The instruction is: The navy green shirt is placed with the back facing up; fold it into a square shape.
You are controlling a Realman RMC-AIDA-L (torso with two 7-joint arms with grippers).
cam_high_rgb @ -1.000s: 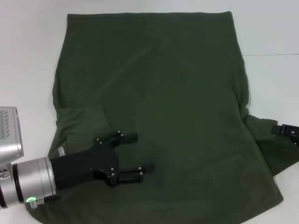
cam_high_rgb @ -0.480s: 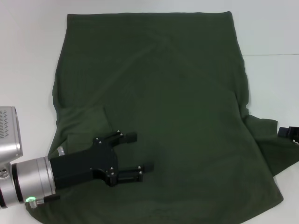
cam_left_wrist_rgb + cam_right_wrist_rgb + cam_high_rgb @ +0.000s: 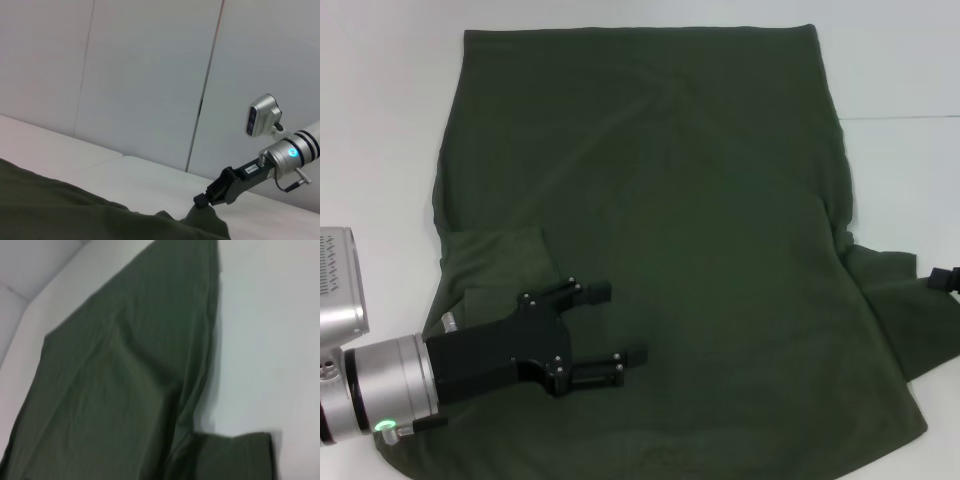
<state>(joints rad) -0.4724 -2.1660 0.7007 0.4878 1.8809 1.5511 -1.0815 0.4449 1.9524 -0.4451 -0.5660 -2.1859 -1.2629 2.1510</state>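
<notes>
The navy green shirt (image 3: 670,200) lies spread flat on the white table (image 3: 380,120), plain side up. Its left sleeve (image 3: 495,255) is folded in onto the body. My left gripper (image 3: 612,325) hovers open over the shirt's near left part, holding nothing. Only a tip of my right gripper (image 3: 946,278) shows at the right edge, beside the outspread right sleeve (image 3: 905,310). The left wrist view shows that right gripper (image 3: 204,199) pinching a raised peak of the sleeve (image 3: 200,216). The right wrist view shows the shirt (image 3: 115,380), sleeve, white table and some wall.
White tabletop (image 3: 900,70) surrounds the shirt on the left, far and right sides. The shirt's shoulder end (image 3: 880,440) reaches the near edge of view. A pale panelled wall (image 3: 150,75) stands behind the table.
My right gripper has slid further toward the right edge of view, showing less of itself. The left gripper and the shirt have hardly moved.
</notes>
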